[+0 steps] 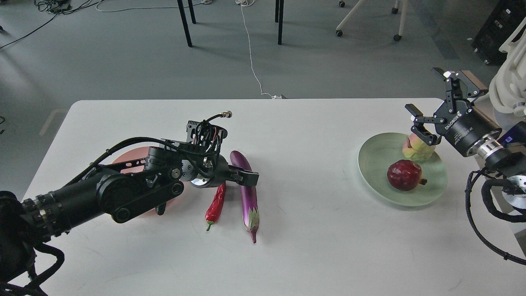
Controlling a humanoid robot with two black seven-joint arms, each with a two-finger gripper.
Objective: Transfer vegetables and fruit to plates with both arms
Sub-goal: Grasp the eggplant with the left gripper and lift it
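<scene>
1. Right of frame: the right claw (427, 105) hangs wide apart, empty, over the far rim of the mint green plate (431, 187), one finger just beside the yellow-green fruit (416, 151).
2. The pomegranate (404, 175) sits on the same plate, nearer the camera.
3. Centre: the left claw (250, 178) reaches low across the eggplant (248, 193); its opening cannot be told from here.
4. The red chili pepper (216, 204) lies on the white desk (312, 246) just left of the eggplant.
5. Left of centre, the salmon pink plate (128, 161) is mostly hidden behind the left arm.
</scene>
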